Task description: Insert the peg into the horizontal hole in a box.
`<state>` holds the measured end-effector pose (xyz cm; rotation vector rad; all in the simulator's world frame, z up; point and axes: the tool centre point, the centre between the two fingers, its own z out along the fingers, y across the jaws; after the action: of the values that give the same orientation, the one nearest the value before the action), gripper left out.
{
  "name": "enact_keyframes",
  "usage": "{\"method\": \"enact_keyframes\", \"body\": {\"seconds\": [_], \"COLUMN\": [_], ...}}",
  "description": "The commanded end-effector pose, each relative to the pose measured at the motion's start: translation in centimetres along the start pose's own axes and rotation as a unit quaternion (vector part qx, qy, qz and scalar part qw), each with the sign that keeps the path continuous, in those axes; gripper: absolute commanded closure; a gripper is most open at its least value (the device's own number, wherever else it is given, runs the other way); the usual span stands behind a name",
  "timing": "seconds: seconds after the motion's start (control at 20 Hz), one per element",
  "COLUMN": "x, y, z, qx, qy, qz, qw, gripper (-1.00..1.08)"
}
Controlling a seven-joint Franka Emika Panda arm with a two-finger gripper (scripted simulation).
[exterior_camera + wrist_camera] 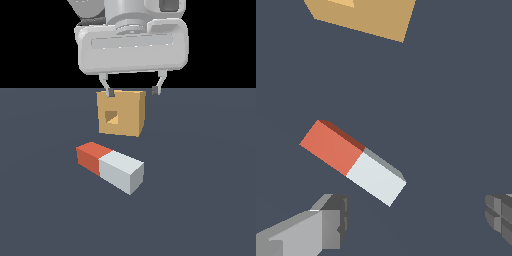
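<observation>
the gripper [131, 91] is hanging up high with its jaws spread wide and holding nothing, so it should be coming down over the peg [110, 166], turning to line up with it and pinching its long sides. the peg is lying flat on the floor in front of the box [122, 113], well apart. its red end is pointing to the exterior view's left and back, its white end to the right and front, not lined up with the horizontal hole [112, 117].

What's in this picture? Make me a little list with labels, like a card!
peg: the peg lies flat on the floor, half red, half white, nothing touching it
box: the box sits apart, beyond the peg's red end
hole: the horizontal hole is empty
hand: the hand hangs above, fingers spread wide, holding nothing
</observation>
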<state>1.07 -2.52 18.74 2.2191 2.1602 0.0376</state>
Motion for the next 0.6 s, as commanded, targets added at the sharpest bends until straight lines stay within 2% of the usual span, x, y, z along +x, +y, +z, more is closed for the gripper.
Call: {"method": "enact_keyframes", "body": {"seconds": [0.0, 0.55], "x": [0.0, -0.22], "y": [0.0, -0.34], "z": [0.0, 0.9], "qx": [0.0, 0.001], "qy": [0.0, 0.002], "qz": [0.0, -0.038], "qw": [1.0, 0.9993], "gripper": [-0.92, -0.92]}}
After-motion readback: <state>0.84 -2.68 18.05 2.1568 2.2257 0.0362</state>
